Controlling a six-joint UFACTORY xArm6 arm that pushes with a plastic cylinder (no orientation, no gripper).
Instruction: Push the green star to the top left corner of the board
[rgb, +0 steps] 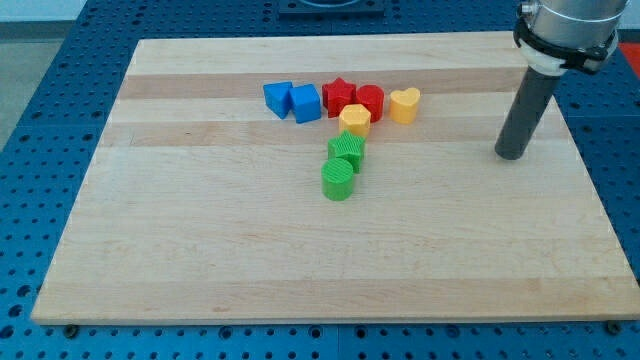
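Observation:
The green star (347, 150) lies near the board's middle, just below a yellow block (355, 120) and touching a green cylinder (339, 181) at its lower left. My tip (511, 155) rests on the board far to the view's right of the star, apart from every block. The top left corner of the wooden board (150, 50) is far from the star.
A row of blocks lies above the star: a blue block (278, 98), a blue cube (305, 103), a red star (340, 96), a red cylinder (370, 101) and a yellow heart (404, 104). A blue perforated table surrounds the board.

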